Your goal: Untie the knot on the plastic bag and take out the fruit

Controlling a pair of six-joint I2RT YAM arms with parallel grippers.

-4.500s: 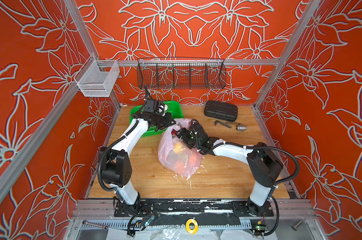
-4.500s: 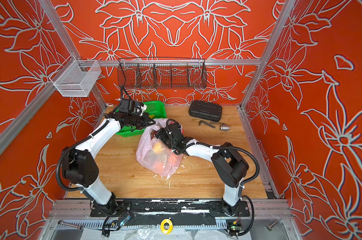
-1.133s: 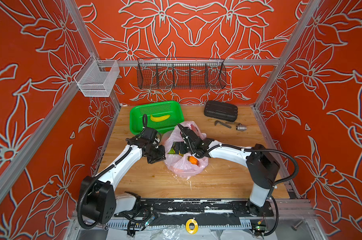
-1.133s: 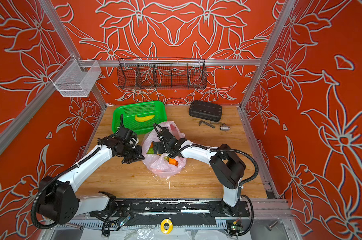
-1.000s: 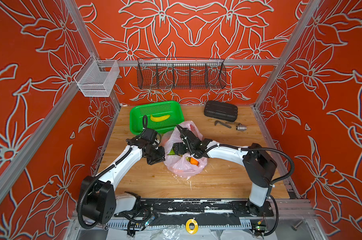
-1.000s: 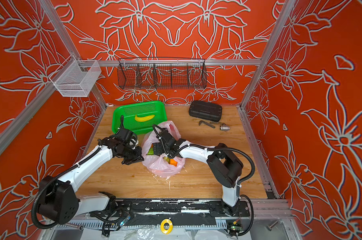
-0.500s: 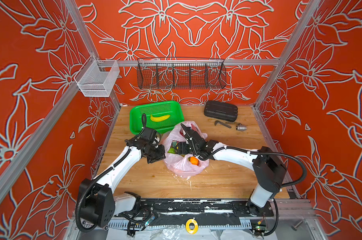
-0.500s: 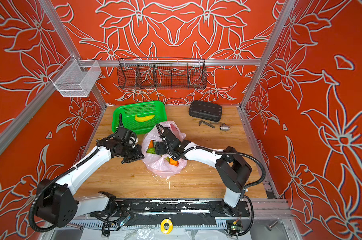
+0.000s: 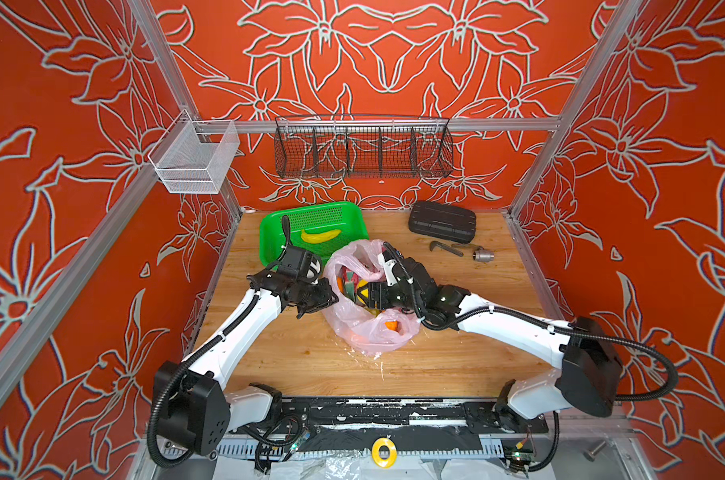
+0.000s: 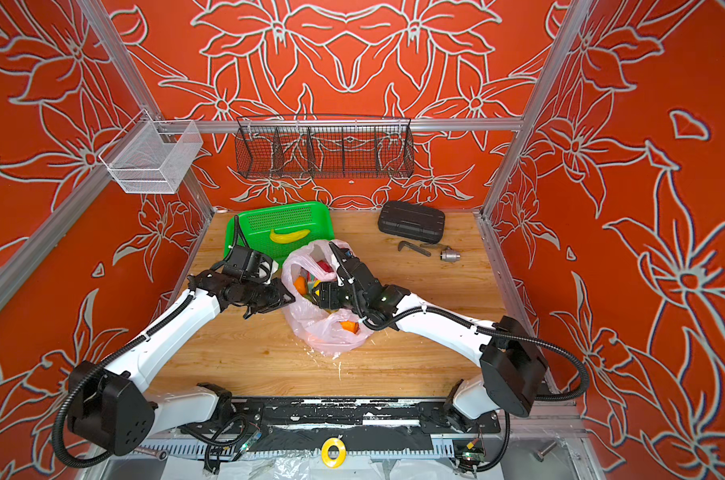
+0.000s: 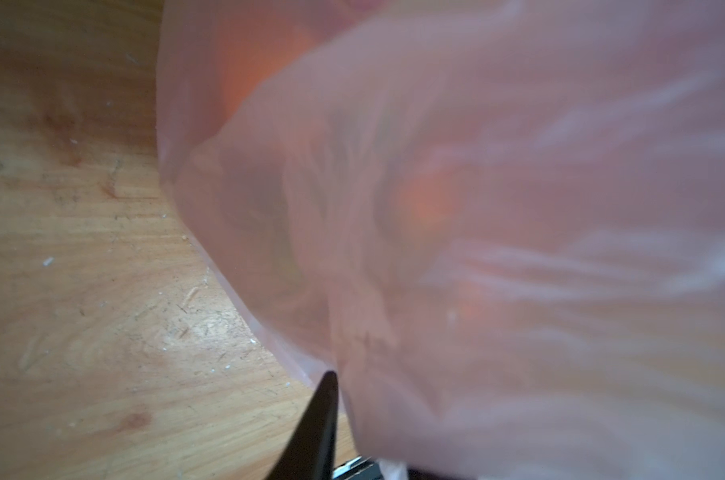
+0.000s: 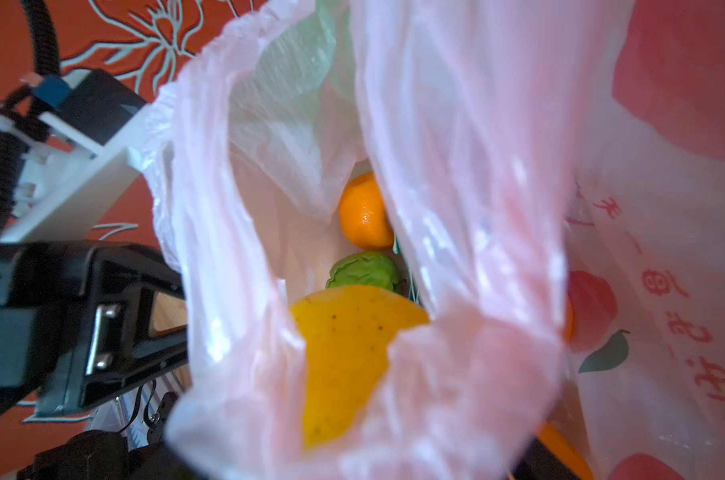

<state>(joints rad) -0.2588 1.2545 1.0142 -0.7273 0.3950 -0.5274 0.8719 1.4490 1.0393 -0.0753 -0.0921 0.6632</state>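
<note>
Both top views are bright and evenly lit from above, sharp throughout, with only faint soft shadows on the wooden table [image 9: 456,365] and straight lines splaying outward toward the upper corners. The left wrist view is dimmer and heavily blurred: the plastic bag [image 11: 519,208] fills its centre and right as an out-of-focus pink haze, while the table grain at lower left is fairly sharp with one pale sheen. In the right wrist view, light passes through the bag film with white glare streaks; the orange [image 12: 363,216] at mid-frame is crisp, and the yellow fruit [image 12: 344,353] at lower centre is soft.
</note>
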